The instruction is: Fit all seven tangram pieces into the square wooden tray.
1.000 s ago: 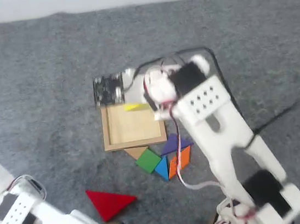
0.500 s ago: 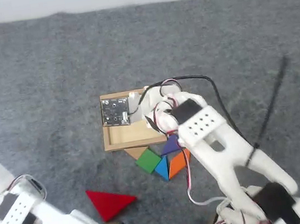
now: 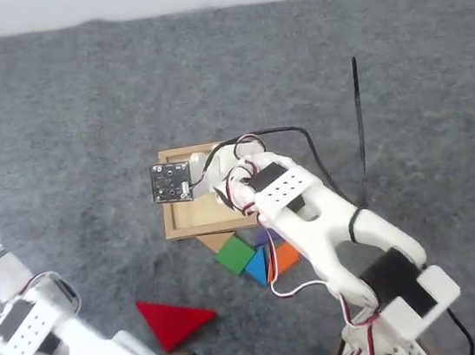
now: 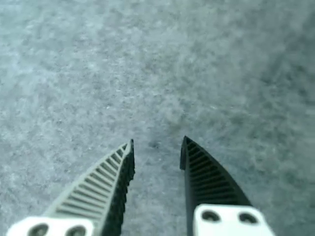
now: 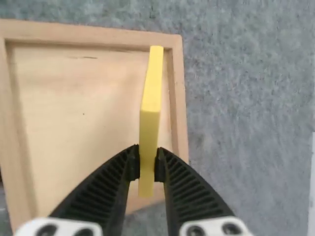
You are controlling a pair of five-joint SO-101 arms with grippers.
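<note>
Tray (image 5: 178, 108) is under right gripper (image 5: 146, 167), which clamps a yellow piece (image 5: 152, 88) on edge; left gripper (image 4: 156, 152) hangs open over tabletop (image 4: 147, 59), red triangle (image 3: 173, 320) at tray's 7 o'clock.

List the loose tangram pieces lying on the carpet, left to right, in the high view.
red triangle → tan triangle → green square → blue triangle → purple piece → orange piece

overhead high view; wrists close, downward; right shares tray (image 5: 178, 88)
</note>
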